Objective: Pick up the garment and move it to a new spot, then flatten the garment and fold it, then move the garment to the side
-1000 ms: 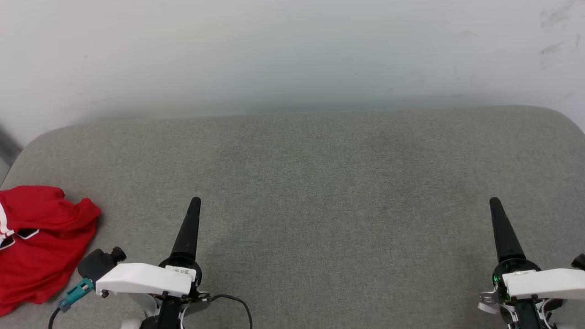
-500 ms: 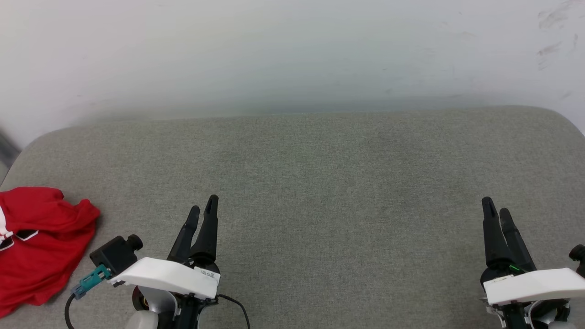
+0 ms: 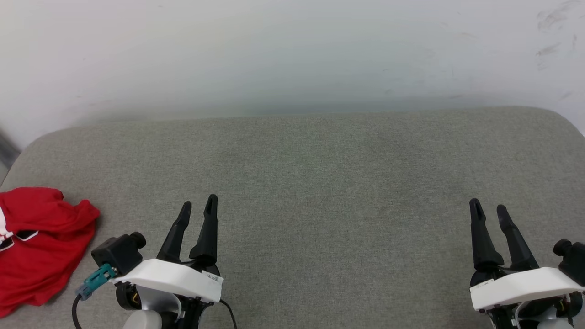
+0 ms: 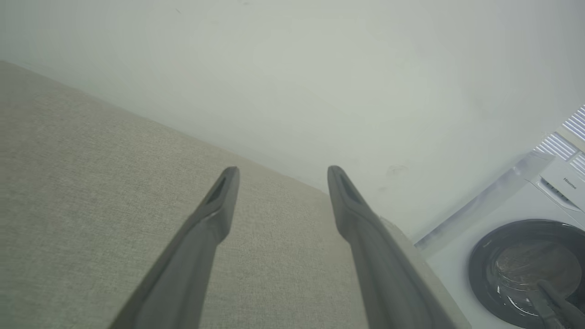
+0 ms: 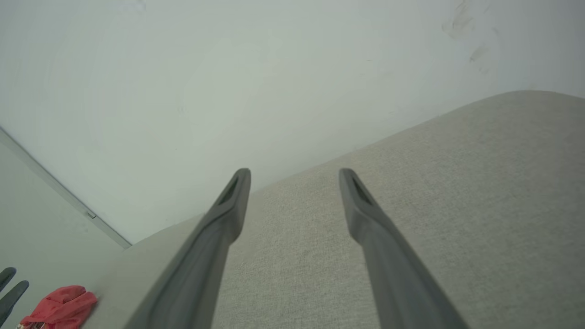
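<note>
You've got the garment (image 3: 36,246) crumpled at the far-left edge of the grey cushion (image 3: 320,173), just left of the left gripper (image 3: 199,201) but not touching it, well apart from the right gripper (image 3: 488,204), & both sets of fingers (image 3: 206,228) stand spread apart, pointing twd the white wall (image 3: 292,55).

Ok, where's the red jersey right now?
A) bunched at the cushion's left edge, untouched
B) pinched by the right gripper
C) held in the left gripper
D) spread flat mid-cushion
A: the red jersey lies bunched at the grey cushion's left edge, with the left gripper and right gripper both open, empty and apart from it.
</note>
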Robot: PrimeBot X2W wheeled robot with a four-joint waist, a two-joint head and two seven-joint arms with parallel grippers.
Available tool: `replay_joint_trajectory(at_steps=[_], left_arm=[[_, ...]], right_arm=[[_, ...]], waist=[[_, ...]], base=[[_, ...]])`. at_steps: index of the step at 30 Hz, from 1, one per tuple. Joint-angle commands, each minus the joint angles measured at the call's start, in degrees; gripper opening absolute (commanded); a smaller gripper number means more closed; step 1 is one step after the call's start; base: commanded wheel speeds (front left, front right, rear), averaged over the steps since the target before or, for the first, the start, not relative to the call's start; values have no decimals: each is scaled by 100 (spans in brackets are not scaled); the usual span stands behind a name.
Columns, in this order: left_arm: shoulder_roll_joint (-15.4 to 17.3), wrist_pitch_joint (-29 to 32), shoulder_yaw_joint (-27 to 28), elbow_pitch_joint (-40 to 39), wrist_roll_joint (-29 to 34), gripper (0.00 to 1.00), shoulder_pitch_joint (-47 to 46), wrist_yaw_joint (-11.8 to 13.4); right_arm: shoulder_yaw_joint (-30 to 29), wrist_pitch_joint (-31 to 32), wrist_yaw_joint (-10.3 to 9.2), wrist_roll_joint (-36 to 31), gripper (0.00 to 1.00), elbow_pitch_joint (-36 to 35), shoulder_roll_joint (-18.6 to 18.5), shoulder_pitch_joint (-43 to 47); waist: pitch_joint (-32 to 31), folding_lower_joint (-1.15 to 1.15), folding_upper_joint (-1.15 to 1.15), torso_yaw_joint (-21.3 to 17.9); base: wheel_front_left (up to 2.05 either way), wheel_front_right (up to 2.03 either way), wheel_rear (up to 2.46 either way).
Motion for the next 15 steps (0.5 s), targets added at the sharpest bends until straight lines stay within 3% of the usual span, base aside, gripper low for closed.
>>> replay_joint_trajectory(at_steps=[1,15], left_arm=[[16,-60,25,-70,233,100,-17,3],[80,-270,93,-58,1406,100,84,23]], right_arm=[[18,-2,2,-245,100,-117,-12,9],[19,158,2,-1223,100,-370,-11,102]], waist=[[-1,0,0,3],[-2,0,0,12]], base=[[0,0,0],[0,0,0]])
